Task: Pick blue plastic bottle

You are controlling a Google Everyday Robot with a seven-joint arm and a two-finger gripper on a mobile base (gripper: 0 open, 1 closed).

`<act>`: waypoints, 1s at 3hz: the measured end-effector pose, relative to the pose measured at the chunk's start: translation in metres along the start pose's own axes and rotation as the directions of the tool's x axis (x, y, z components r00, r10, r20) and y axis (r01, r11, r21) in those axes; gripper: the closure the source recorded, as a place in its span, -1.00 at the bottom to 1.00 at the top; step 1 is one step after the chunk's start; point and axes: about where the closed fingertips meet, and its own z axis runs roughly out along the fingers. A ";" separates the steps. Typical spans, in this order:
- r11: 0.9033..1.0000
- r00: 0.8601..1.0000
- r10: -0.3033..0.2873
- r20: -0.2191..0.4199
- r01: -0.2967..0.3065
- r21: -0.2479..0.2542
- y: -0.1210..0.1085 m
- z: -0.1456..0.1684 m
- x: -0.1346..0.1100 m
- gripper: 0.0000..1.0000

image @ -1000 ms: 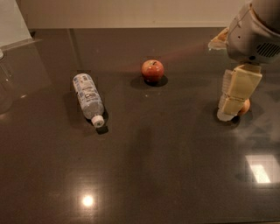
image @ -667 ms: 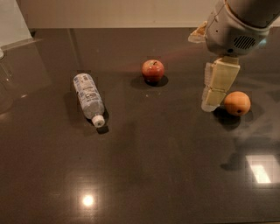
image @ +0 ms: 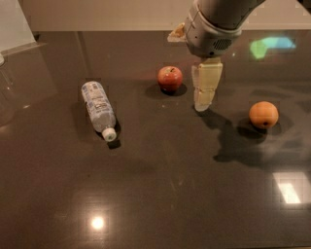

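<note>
Dark glossy tabletop (image: 160, 194), pale wall (image: 107, 14) behind; jaws beside apple (image: 170, 79), openness unclear; blue plastic bottle (image: 98, 106) apart.

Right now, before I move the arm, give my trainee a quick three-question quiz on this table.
1. True or false: the bottle stands upright.
2. Fill in: the gripper hangs just right of the apple, between it and the ____.
3. The bottle's cap points: A toward the camera; B toward the apple; C toward the far edge.

Key: 1 false, it lies on its side. 2 orange. 3 A.
</note>
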 end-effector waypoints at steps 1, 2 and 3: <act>0.986 0.986 -0.167 0.023 0.166 0.019 -0.022 0.024 -0.022 -1.00; 0.937 0.935 -0.348 0.075 0.346 0.038 -0.039 0.038 -0.050 -1.00; 0.855 0.845 -0.519 0.130 0.515 0.061 -0.044 0.042 -0.079 -1.00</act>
